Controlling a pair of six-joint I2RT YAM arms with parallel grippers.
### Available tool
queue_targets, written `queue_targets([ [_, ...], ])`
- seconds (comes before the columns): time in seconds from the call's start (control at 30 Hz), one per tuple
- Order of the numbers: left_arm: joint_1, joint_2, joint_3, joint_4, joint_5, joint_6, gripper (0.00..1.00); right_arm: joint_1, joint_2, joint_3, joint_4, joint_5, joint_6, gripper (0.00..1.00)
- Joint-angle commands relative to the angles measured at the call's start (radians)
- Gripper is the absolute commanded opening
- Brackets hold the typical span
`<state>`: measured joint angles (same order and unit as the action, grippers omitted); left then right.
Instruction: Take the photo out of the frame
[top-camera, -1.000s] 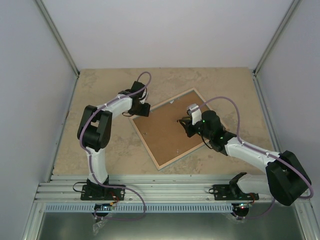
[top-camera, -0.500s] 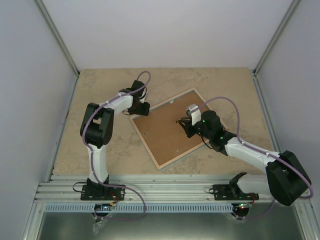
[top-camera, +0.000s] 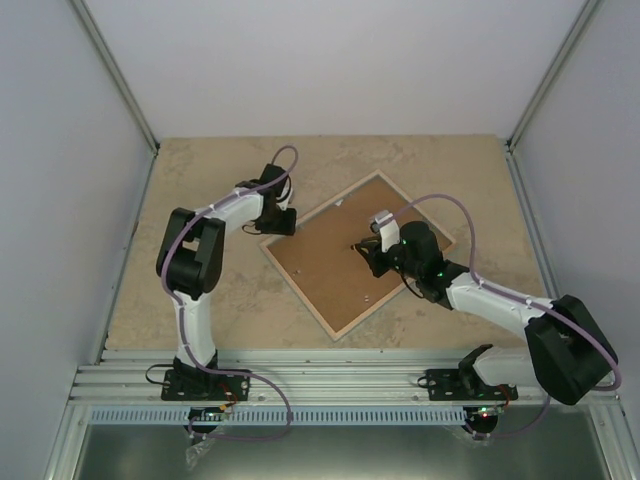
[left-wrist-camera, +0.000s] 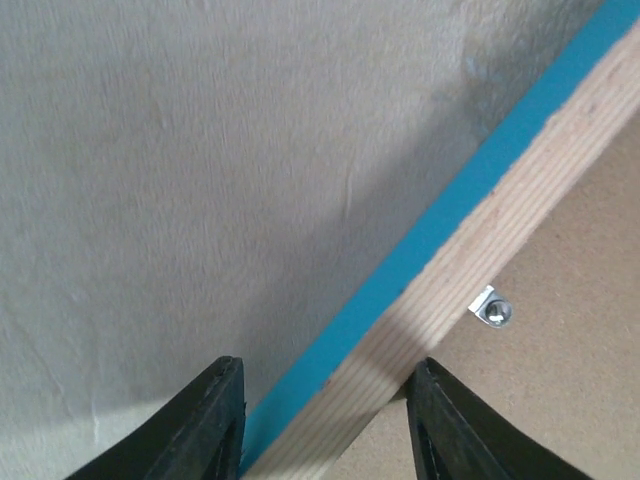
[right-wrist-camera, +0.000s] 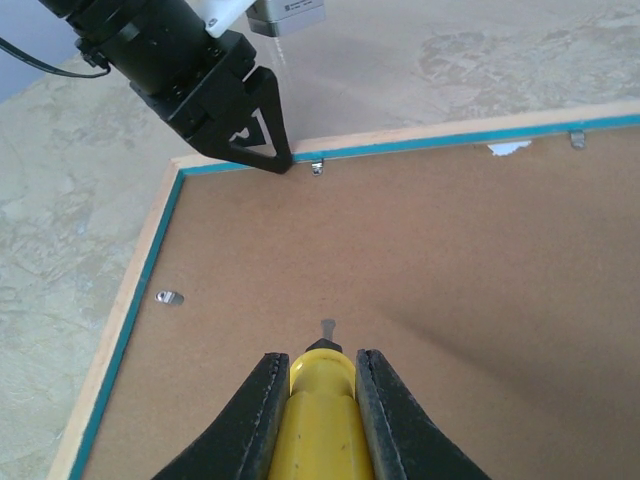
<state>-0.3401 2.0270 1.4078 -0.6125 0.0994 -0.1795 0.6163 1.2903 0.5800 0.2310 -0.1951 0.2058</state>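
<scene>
The frame (top-camera: 300, 288) lies face down on the table, light wood rim up, with a turquoise edge showing (left-wrist-camera: 420, 240). The brown backing board (top-camera: 330, 265) fills it, and the photo is hidden beneath. My left gripper (top-camera: 283, 222) is open, its jaws astride the frame's far-left rim (left-wrist-camera: 480, 250), one finger outside and one over the board. My right gripper (top-camera: 368, 248) is shut on a yellow screwdriver (right-wrist-camera: 322, 410), whose tip is just above the middle of the backing board (right-wrist-camera: 420, 260).
Small metal clips sit along the rim's inside edge (left-wrist-camera: 492, 311) (right-wrist-camera: 168, 297) (right-wrist-camera: 317, 167) (right-wrist-camera: 576, 138). The left gripper's fingers (right-wrist-camera: 270, 150) show at the far rim in the right wrist view. White walls enclose the beige table (top-camera: 216, 306).
The frame has slid and turned a little, its near corner shifting to the right. The left gripper has stayed at the far-left rim; the right gripper still holds the screwdriver over the board.
</scene>
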Motion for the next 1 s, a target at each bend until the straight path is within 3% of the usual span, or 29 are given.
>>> queue_targets([
  [0.0, 0.004, -0.018, -0.068, -0.058, 0.017, -0.089, 0.44, -0.006, 0.014, 0.013, 0.03, -0.016, 0.001, 0.0],
  [0.4, -0.013, -0.171, -0.265, -0.017, 0.124, -0.204, 0.27, -0.005, 0.042, 0.047, 0.024, -0.038, -0.006, 0.0],
  [0.7, -0.092, -0.272, -0.382, 0.025, 0.141, -0.375, 0.13, 0.007, 0.08, 0.076, 0.027, -0.079, -0.001, 0.0],
  [0.97, -0.196, -0.316, -0.439, 0.074, 0.128, -0.517, 0.12, 0.049, 0.138, 0.115, 0.05, -0.093, 0.013, 0.0],
])
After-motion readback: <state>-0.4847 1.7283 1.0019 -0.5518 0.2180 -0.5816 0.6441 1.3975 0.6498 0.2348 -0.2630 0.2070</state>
